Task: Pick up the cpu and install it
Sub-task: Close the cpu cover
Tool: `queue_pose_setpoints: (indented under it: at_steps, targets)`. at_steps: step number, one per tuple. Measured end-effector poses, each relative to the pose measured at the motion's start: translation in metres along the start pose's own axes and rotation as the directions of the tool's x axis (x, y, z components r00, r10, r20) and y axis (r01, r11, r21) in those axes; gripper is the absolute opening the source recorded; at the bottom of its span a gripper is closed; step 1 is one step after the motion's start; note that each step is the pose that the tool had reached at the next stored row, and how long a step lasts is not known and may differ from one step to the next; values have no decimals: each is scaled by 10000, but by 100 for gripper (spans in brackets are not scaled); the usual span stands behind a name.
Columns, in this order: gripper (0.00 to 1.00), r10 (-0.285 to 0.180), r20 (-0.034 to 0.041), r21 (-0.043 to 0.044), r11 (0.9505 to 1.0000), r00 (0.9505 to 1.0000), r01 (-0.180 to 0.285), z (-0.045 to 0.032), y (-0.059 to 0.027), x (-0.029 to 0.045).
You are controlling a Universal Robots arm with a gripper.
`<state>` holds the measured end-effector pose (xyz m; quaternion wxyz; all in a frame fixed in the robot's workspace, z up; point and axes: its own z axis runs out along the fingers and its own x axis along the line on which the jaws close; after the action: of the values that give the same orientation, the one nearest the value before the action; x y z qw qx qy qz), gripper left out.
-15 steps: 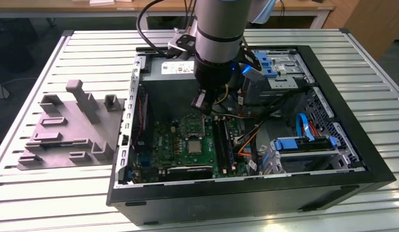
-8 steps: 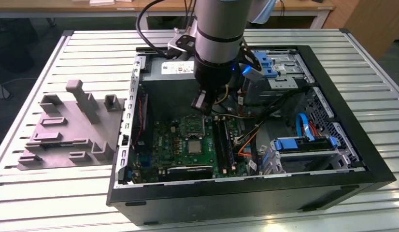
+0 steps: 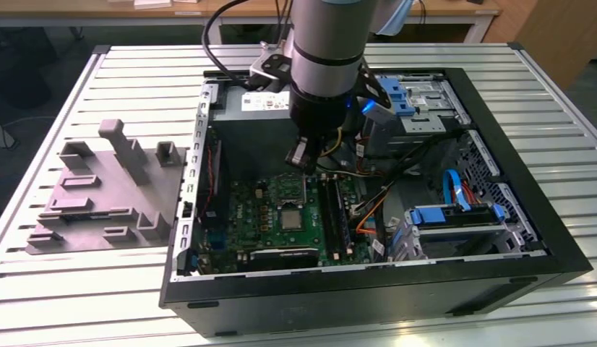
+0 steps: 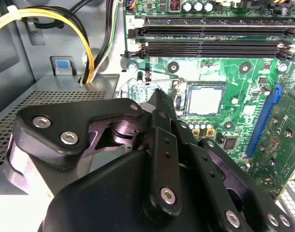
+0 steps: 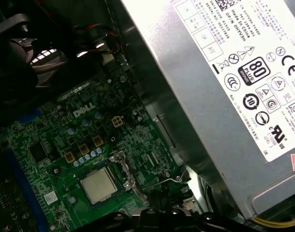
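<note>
Pincer (image 3: 296, 160) above seated cpu (image 3: 290, 219)

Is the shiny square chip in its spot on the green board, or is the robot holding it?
In its spot: the cpu lies flat in the motherboard socket.

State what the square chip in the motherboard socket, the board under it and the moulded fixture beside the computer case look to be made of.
The small square cpu has a dull silver top, apparently brushed metal with a soft, matte sheen. The green motherboard looks like lacquered circuit-board laminate, glossy, dotted with soldered parts. The large grey fixture with upright blocks seems to be matte plastic: uniform colour, no shine, moulded-looking edges.
</note>
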<state>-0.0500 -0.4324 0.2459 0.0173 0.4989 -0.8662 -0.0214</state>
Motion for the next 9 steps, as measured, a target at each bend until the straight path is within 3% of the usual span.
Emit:
queue_pose_setpoints:
  at_steps: [9]
  targets:
    - [11, -13, -1, 0, 10000, 10000, 13, 0, -5, 10]
